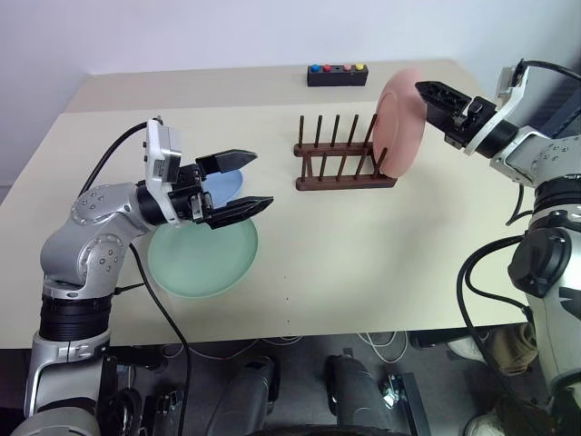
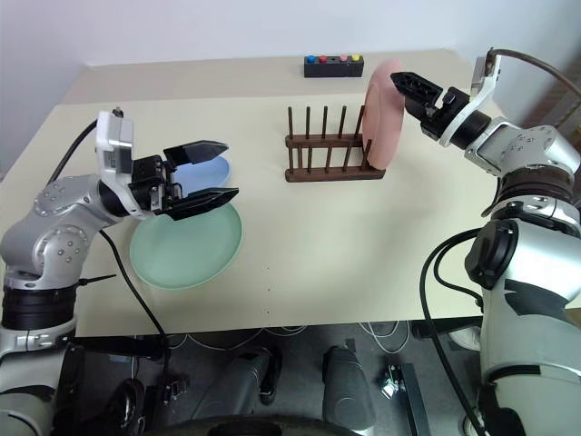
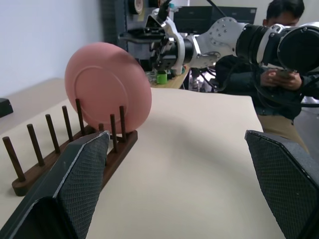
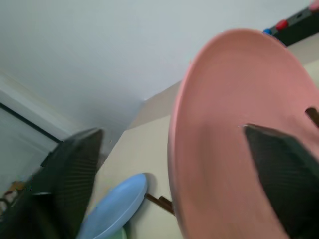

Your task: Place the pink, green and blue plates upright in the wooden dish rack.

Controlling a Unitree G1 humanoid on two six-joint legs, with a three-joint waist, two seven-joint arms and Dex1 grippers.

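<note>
Standing in the slatted wooden dish rack (image 1: pixel 343 162), round pink plate (image 1: pixel 400 121); both claws apart.

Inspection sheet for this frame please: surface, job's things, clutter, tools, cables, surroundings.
Surface: beige table, bare at its near right part.
Job's things: pink plate stands upright in the right-end slot of the wooden dish rack; green plate lies flat at the left; blue plate lies just behind it, rim over the green one.
Clutter: black box with coloured buttons at the far edge.
Tools: left tool open, empty, above the green and blue plates; right tool open, beside the pink plate.
Cables: black cable on the left arm; more hang below the table's front edge.
Surroundings: pale wall; a seated person beyond the right arm.
</note>
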